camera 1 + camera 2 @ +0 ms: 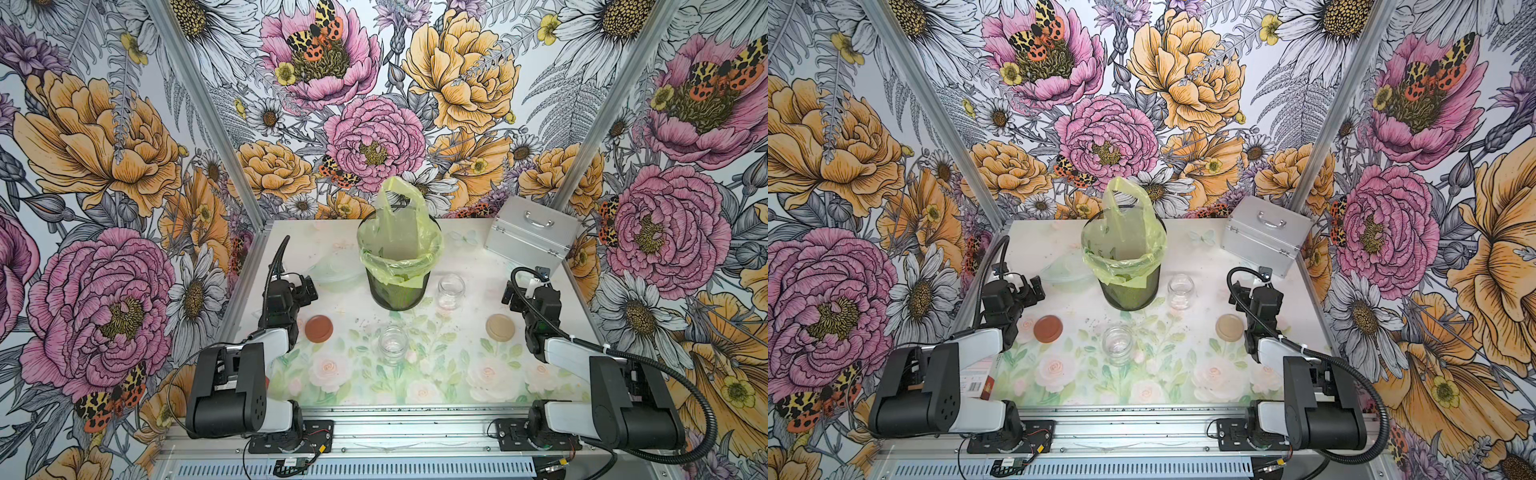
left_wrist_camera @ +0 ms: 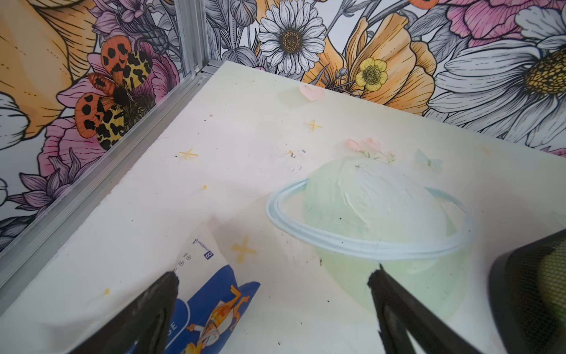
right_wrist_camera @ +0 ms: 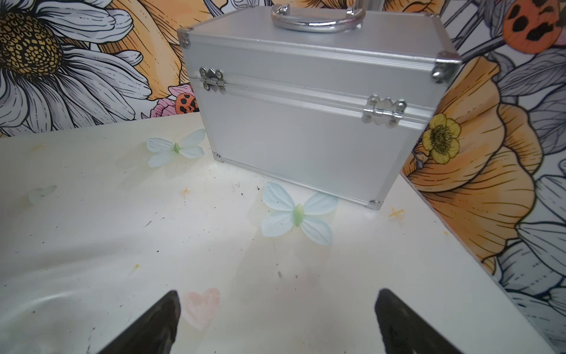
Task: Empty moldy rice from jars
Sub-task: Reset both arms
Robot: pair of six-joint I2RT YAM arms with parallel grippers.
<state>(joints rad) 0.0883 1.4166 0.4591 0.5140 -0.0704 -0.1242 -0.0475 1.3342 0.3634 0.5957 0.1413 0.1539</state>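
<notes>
1. Left gripper [image 2: 274, 275]: fingers spread wide, holding nothing. Only their dark tips enter the wrist view, over the table [image 2: 245, 184] near a printed green ringed planet.
2. Right gripper [image 3: 278, 294]: equally wide and empty, facing a silver case [image 3: 306, 122].
3. The mesh bin [image 1: 399, 291] stands mid-table; its yellow-green bag [image 1: 399, 232] hides the inside.
4. The near jar [image 1: 392, 345] and the far jar [image 1: 451, 291] are clear glass, upright and uncapped, in front of the bin and just beside it on the right gripper's side.
5. The copper-orange lid [image 1: 319, 328] and the beige lid [image 1: 500, 327] lie flat, apart from both jars.
6. Moldy rice: only a faint pale trace shows in the far jar's base; the near jar's contents are indistinct.
</notes>
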